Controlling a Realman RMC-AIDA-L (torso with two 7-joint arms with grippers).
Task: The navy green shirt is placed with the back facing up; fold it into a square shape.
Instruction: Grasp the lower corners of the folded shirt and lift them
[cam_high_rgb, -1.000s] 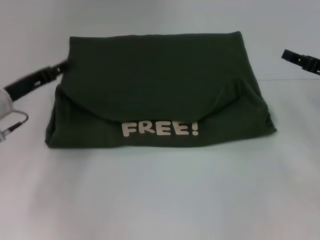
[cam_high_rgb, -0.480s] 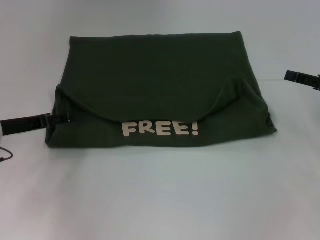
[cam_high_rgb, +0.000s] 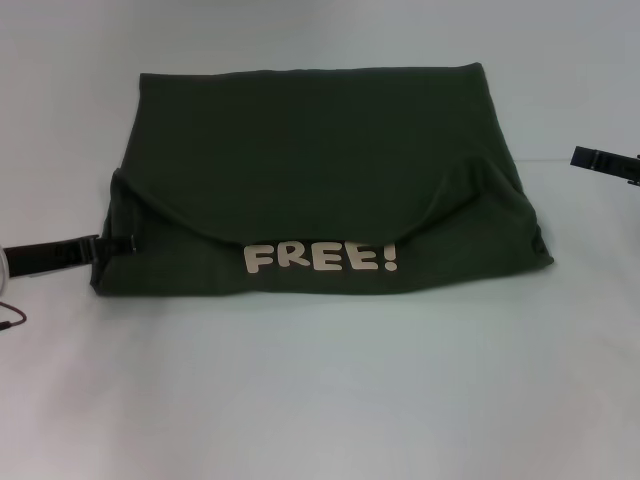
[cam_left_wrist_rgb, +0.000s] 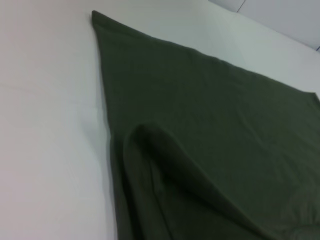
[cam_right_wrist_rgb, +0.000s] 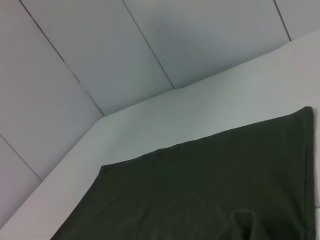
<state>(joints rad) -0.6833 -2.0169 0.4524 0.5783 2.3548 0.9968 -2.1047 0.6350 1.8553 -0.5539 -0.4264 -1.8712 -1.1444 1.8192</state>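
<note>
The left tool (cam_high_rgb: 118, 243) lies low at the left edge of the navy green shirt (cam_high_rgb: 310, 170), at the near corner; whether it grips the cloth cannot be told. The right tool (cam_high_rgb: 600, 160) hangs clear of the right edge, its state likewise unclear. The shirt lies part-folded mid-surface (cam_high_rgb: 320, 400), lettering (cam_high_rgb: 320, 257) showing. The step in hand is judged a further fold; next, both tools must secure matching corners.

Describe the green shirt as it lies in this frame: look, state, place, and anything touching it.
The navy green shirt is dark olive, soft matte cloth, lying partly folded in a rough rectangle on the white table. A curved flap lies over its near part; below it, cream "FREE!" lettering shows near the front edge. The left pincer reaches its near left edge, seemingly touching it. The right pincer hangs apart from it.
</note>
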